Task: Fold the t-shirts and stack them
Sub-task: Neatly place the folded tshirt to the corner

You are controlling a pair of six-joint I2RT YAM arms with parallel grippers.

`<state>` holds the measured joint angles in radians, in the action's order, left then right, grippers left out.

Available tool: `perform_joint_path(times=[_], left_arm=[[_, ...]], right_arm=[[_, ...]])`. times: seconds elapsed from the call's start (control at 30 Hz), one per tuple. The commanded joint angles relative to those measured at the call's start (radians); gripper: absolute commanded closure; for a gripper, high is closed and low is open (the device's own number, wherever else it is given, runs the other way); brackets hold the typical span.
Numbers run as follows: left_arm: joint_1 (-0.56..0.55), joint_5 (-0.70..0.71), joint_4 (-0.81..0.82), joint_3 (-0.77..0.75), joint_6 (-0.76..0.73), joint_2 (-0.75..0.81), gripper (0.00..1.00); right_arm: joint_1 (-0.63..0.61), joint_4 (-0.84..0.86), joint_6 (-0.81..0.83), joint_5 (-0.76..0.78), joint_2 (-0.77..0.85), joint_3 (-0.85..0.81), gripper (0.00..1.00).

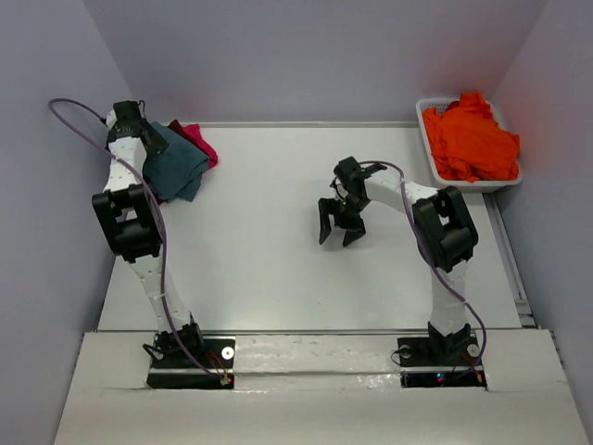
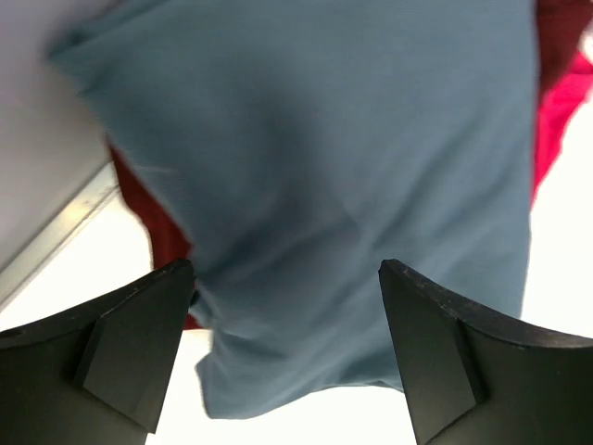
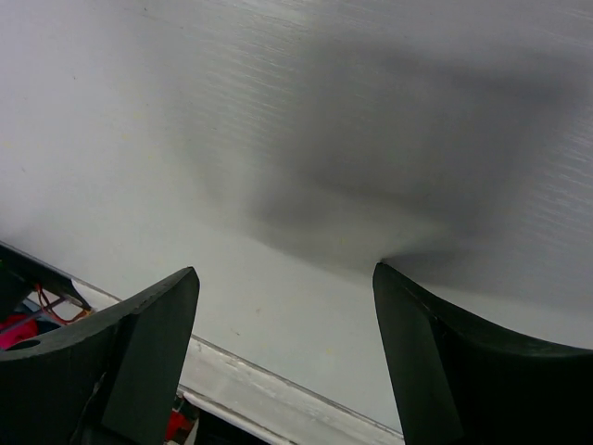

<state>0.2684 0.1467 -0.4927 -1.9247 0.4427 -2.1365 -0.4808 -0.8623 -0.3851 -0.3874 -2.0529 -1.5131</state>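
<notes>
A folded slate teal-blue t-shirt (image 1: 179,170) lies at the table's far left corner on top of a bright pink one (image 1: 200,141). In the left wrist view the blue shirt (image 2: 343,185) fills the frame, with dark red cloth (image 2: 157,218) and pink cloth (image 2: 556,116) showing under its edges. My left gripper (image 1: 156,139) hangs open just above this pile (image 2: 287,278), with nothing between its fingers. An orange t-shirt (image 1: 473,139) lies crumpled in the white tub (image 1: 430,141) at the far right. My right gripper (image 1: 339,232) is open over bare table (image 3: 283,278) near the middle.
Purple-grey walls close in the table on the left, back and right. The left arm's cable (image 1: 69,116) loops beside the left wall. The table's near edge (image 3: 278,394) shows in the right wrist view.
</notes>
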Motion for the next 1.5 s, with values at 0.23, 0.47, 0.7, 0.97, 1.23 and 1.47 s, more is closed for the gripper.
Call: perform_joint_path(times=[0.23, 0.47, 0.7, 0.97, 1.23, 1.47], left_arm=[[0.017, 0.053, -0.040, 0.000, 0.044, 0.030, 0.06], [-0.020, 0.048, -0.087, -0.023, 0.011, 0.148, 0.06], [-0.129, 0.106, -0.165, -0.023, -0.042, 0.320, 0.05], [-0.397, 0.116, -0.172, 0.107, -0.085, 0.461, 0.04], [-0.622, 0.034, -0.058, 0.371, -0.098, 0.621, 0.03], [-0.735, -0.041, 0.063, 0.608, -0.053, 0.717, 0.02]], right_arm=[[0.007, 0.009, 0.017, -0.010, 0.002, -0.078, 0.18], [0.007, 0.029, 0.005, 0.033, 0.079, -0.073, 0.16], [0.007, 0.034, -0.008, 0.068, 0.195, -0.107, 0.16], [0.007, 0.081, -0.028, 0.146, 0.353, -0.116, 0.16], [0.007, 0.134, -0.054, 0.278, 0.523, -0.023, 0.00], [0.007, 0.207, -0.127, 0.285, 0.669, 0.148, 0.00]])
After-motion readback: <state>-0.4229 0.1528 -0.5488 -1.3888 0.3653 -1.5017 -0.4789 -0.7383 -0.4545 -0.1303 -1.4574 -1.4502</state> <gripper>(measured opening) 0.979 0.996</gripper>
